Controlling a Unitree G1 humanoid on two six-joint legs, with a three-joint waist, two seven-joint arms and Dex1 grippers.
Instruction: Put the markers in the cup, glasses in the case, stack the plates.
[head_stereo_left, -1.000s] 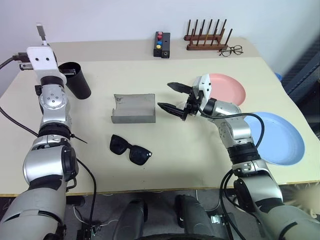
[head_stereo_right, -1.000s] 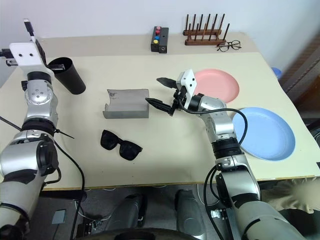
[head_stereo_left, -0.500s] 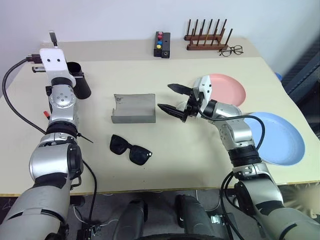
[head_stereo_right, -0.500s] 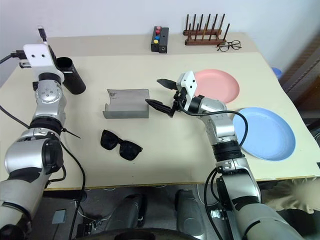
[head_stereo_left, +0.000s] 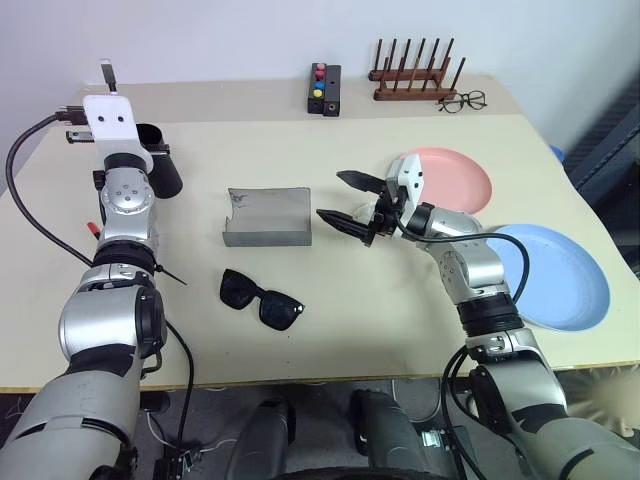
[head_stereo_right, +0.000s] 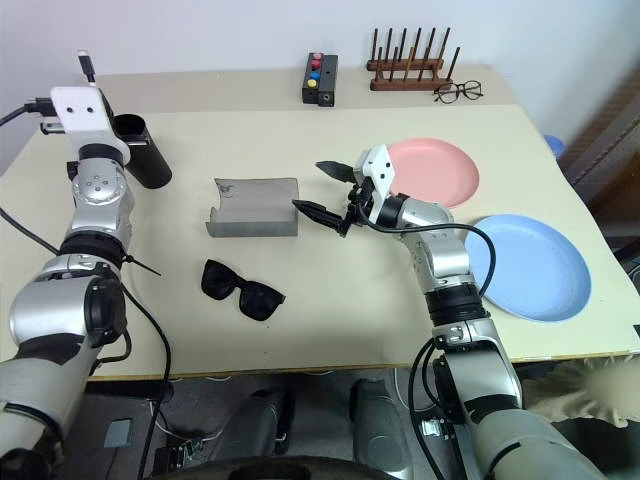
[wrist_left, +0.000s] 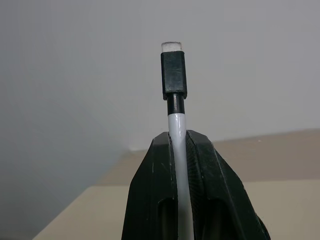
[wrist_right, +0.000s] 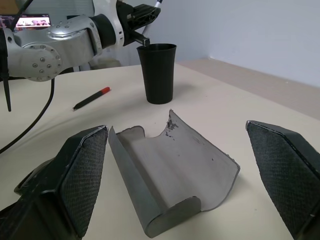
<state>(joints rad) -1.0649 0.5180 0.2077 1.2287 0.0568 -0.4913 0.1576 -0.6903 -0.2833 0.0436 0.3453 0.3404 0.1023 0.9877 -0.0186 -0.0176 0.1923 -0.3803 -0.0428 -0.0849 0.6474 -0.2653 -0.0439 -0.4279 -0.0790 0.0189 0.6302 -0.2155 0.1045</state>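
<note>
Table (head_stereo_left: 400, 330): left tool (wrist_left: 178, 145) grips marker (wrist_left: 176, 120)

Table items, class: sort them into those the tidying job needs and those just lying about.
Needed: white marker, red-tipped marker, black cup, sunglasses, grey case, pink plate, blue plate.
Lying about: clear eyeglasses, wooden rack, button box.

L pincer (wrist_left: 178, 165) clamped, R pincer (head_stereo_left: 347, 198) wide

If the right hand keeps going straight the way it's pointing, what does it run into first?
Most likely the left arm or the black cup by it; the open grey case lies right ahead between the right hand's spread fingers, but too low to be hit.
</note>
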